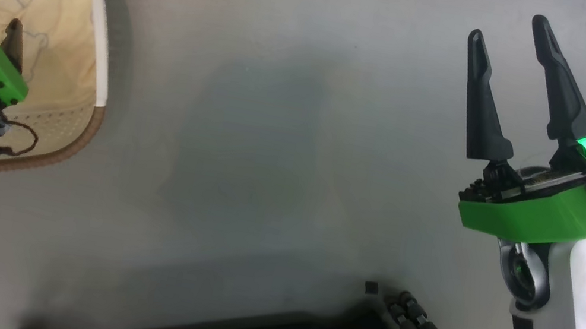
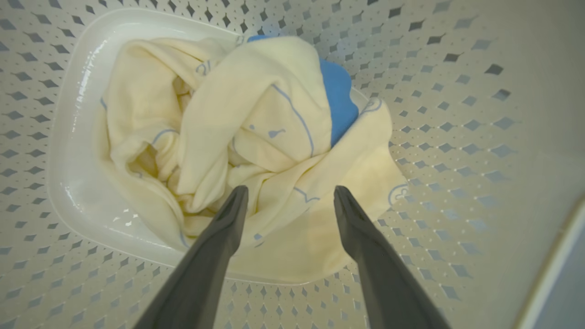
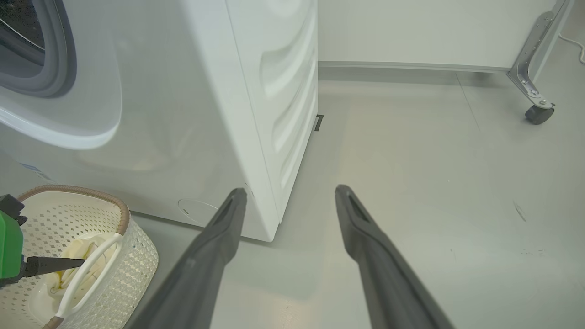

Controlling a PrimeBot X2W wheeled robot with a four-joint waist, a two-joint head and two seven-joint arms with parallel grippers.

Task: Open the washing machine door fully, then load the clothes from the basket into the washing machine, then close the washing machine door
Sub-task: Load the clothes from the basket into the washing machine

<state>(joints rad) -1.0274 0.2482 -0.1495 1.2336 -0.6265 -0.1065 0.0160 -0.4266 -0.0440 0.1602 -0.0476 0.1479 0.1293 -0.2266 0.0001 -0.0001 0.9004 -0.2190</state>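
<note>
Left gripper (image 2: pixel 289 196) is hovering w/ fingers spread, empty, just above the clothes (image 2: pixel 237 137) lying in the basket (image 2: pixel 457 114). Right gripper (image 3: pixel 289 194) is hanging by the washing machine (image 3: pixel 183 114), fingers spread too. Grey ring (image 3: pixel 64 68) is showing bare, so door prob. open; loading & closing left.

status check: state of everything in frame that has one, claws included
washing machine: mouth uncovered where visible, grey ring exposed.
basket: upright on the floor beside the washing machine, not emptied.
clothes: crumpled heap in the basket, not yet loaded.
left claw: open, down inside the basket over the clothes, nothing gripped.
right claw: open, empty, above the floor.
</note>
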